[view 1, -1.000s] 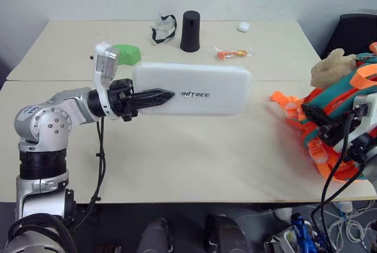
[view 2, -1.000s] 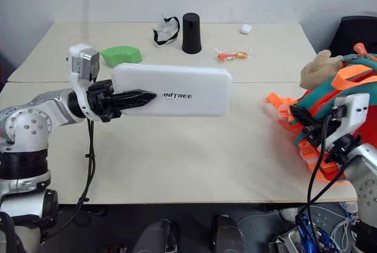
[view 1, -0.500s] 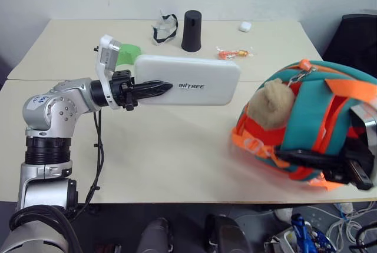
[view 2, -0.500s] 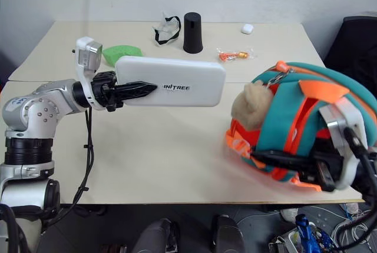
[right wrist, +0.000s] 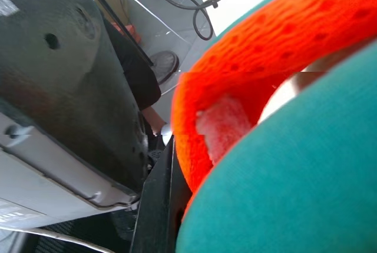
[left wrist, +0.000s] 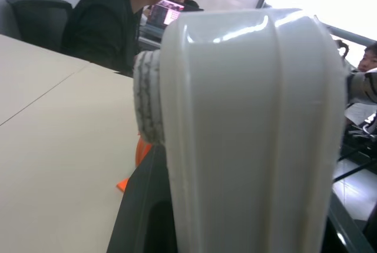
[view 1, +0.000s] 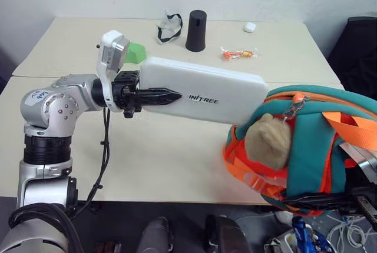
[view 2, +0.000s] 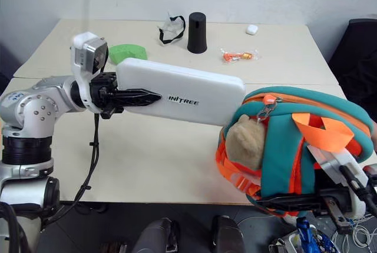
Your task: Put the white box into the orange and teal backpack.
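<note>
Holding white box (view 1: 203,96) against orange and teal backpack (view 1: 312,147)

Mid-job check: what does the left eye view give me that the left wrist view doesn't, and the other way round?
Left eye view: the left gripper clamped on one end of the long white box, whose far end reaches the orange and teal backpack with its tan plush toy. Left wrist view: a seated person in black beyond the table. Both: the box and the pale table.
</note>
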{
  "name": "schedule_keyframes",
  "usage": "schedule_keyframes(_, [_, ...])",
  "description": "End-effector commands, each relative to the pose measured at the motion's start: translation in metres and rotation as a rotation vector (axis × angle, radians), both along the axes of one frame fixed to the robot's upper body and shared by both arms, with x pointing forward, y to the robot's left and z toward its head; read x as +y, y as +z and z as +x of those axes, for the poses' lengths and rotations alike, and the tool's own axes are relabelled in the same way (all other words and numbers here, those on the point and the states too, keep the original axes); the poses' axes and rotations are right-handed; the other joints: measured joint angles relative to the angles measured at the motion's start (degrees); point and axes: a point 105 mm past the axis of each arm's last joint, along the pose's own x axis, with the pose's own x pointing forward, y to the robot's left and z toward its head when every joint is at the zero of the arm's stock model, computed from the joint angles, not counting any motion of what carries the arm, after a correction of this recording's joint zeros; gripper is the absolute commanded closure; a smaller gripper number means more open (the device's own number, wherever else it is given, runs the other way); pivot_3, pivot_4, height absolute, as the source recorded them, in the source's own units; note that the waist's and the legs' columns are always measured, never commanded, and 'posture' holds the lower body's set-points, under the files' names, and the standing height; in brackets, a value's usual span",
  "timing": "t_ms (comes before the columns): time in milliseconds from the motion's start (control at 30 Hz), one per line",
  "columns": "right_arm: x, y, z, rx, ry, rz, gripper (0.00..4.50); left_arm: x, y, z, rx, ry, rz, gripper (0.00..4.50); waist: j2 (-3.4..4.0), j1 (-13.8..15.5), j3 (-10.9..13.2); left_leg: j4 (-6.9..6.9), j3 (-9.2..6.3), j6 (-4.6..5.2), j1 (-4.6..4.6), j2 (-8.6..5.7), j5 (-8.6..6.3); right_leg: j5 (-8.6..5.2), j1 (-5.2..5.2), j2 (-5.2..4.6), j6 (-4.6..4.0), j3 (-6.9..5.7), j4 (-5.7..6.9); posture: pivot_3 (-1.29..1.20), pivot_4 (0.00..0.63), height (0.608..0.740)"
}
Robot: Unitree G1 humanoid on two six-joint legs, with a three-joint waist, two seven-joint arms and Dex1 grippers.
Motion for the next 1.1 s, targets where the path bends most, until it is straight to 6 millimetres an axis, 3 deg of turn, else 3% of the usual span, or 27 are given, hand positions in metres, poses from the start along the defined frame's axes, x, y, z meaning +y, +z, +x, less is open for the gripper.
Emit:
schedule_keyframes(33, [0.001, 0.002, 0.002, -0.020, 0.009, 0.009, 4.46, -0.016, 0.003, -0.005, -0.103, -0.056, 0.022, 3.17, 0.00, 0.1, 0.0, 0.00, 0.00, -0.01, 0.00, 0.00, 0.00, 0.00, 0.00, 0.00, 0.00, -0.01, 0.01, 0.00, 0.150, 0.740])
schedule_keyframes(233, [0.003, 0.003, 0.001, -0.014, 0.008, 0.021, 4.46, -0.040, -0.008, 0.014, -0.235, -0.046, 0.075, 3.17, -0.02, 1.0, 0.0, 0.05, -0.07, 0.05, 0.00, -0.10, 0.00, 0.03, 0.12, 0.00, 0.04, -0.08, -0.08, 0.00, 0.150, 0.740])
schedule_keyframes(333, [0.002, 0.001, -0.001, -0.002, 0.009, 0.011, 4.46, -0.044, -0.004, 0.017, -0.264, -0.072, 0.074, 3.17, -0.02, 1.4, 0.0, 0.05, -0.06, 0.10, -0.02, -0.11, -0.02, 0.04, 0.12, 0.01, 0.06, -0.10, -0.12, 0.00, 0.150, 0.740])
schedule_keyframes(467, [0.001, 0.001, -0.004, 0.010, 0.008, 0.013, 4.46, -0.048, -0.013, 0.015, -0.321, -0.162, 0.160, 3.17, -0.02, 1.7, 0.0, 0.06, -0.07, 0.12, -0.05, -0.12, -0.03, 0.04, 0.12, 0.08, 0.07, -0.15, -0.14, 0.00, 0.150, 0.740])
schedule_keyframes(567, [0.000, -0.001, -0.005, 0.012, 0.008, 0.003, 4.46, -0.044, -0.012, 0.022, -0.358, -0.162, 0.195, 3.17, -0.02, 1.7, 0.0, 0.07, -0.07, 0.17, -0.04, -0.13, -0.03, 0.05, 0.14, 0.06, 0.08, -0.15, -0.13, 0.00, 0.150, 0.740])
schedule_keyframes(767, [-0.003, 0.004, -0.002, -0.012, -0.026, 0.017, 4.46, -0.022, 0.009, 0.025, -0.349, -0.156, 0.188, 3.17, -0.03, 1.4, 0.0, 0.08, -0.06, 0.20, -0.08, -0.12, -0.05, 0.05, 0.10, 0.08, 0.09, -0.16, -0.15, 0.00, 0.150, 0.740])
schedule_keyframes(967, [-0.003, 0.006, -0.003, -0.018, -0.027, 0.021, 4.46, -0.026, 0.008, 0.026, -0.366, -0.155, 0.184, 3.17, -0.03, 1.2, 0.0, 0.09, -0.06, 0.21, -0.07, -0.11, -0.04, 0.05, 0.10, 0.08, 0.10, -0.14, -0.11, 0.00, 0.150, 0.740])
schedule_keyframes(1100, [-0.001, 0.006, -0.005, -0.021, -0.013, 0.018, 4.46, -0.026, 0.023, 0.030, -0.402, -0.127, 0.147, 3.17, -0.05, 1.3, 0.0, 0.09, -0.07, 0.22, -0.08, -0.12, -0.04, 0.06, 0.10, 0.08, 0.11, -0.15, -0.12, 0.00, 0.150, 0.740])
